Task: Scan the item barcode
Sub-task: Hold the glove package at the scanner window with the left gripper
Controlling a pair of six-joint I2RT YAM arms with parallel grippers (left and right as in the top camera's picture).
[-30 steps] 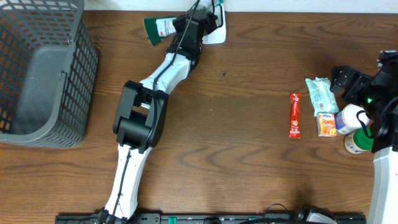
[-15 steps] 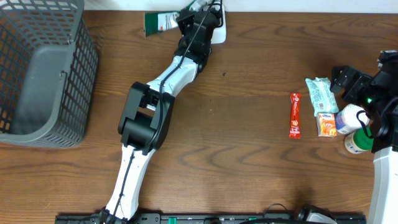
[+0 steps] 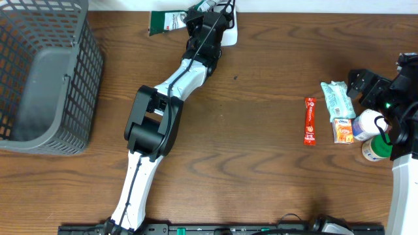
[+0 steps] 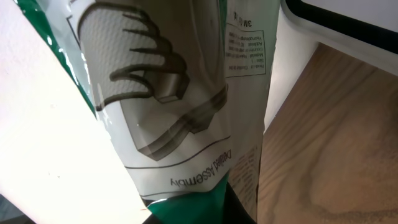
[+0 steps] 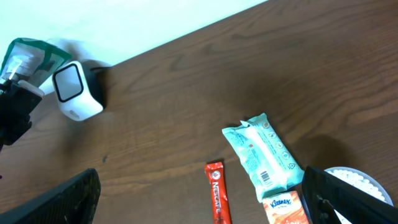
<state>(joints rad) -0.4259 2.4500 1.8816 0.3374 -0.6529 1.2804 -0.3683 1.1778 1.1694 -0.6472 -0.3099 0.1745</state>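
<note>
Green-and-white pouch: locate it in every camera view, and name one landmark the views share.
Overhead: the green-and-white pouch lies at the top edge, left of centre, held by the left gripper.
Left wrist: it fills most of the frame, print facing the camera.
Right wrist: a small part shows in the upper left corner.
Shared landmark: the white scanner, beside the pouch in each view.

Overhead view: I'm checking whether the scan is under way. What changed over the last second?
The left gripper, shut on the green-and-white pouch, rose slightly, carrying the pouch with it. Nothing was grasped or released. The open right gripper, the red sachet, the tissue pack and the basket stayed put.
</note>
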